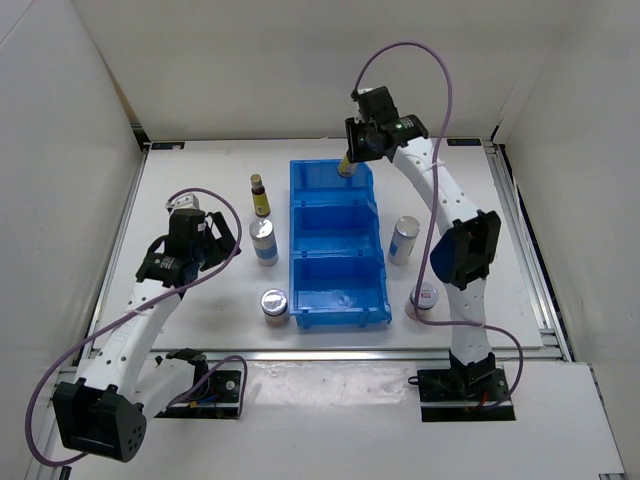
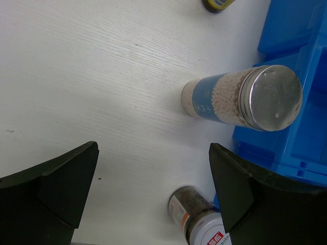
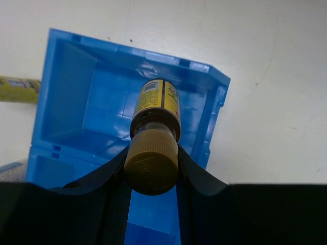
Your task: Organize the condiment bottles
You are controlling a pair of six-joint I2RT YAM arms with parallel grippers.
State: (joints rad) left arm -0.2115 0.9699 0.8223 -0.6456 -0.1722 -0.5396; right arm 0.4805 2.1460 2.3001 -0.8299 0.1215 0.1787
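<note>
Brown bottle (image 3: pixel 156 102) hangs clamped in your right claw (image 3: pixel 152 164) over the blue bin (image 3: pixel 66 102). Left claw (image 2: pixel 153 148) wide, empty; five other containers (image 1: pixel 263 240) not yet binned.

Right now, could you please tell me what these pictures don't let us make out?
- Top view: the right gripper covers part of the held brown bottle.
- Top view: the right arm partly hides a short jar.
- Left wrist view: the top edge cuts off the other brown bottle.
</note>
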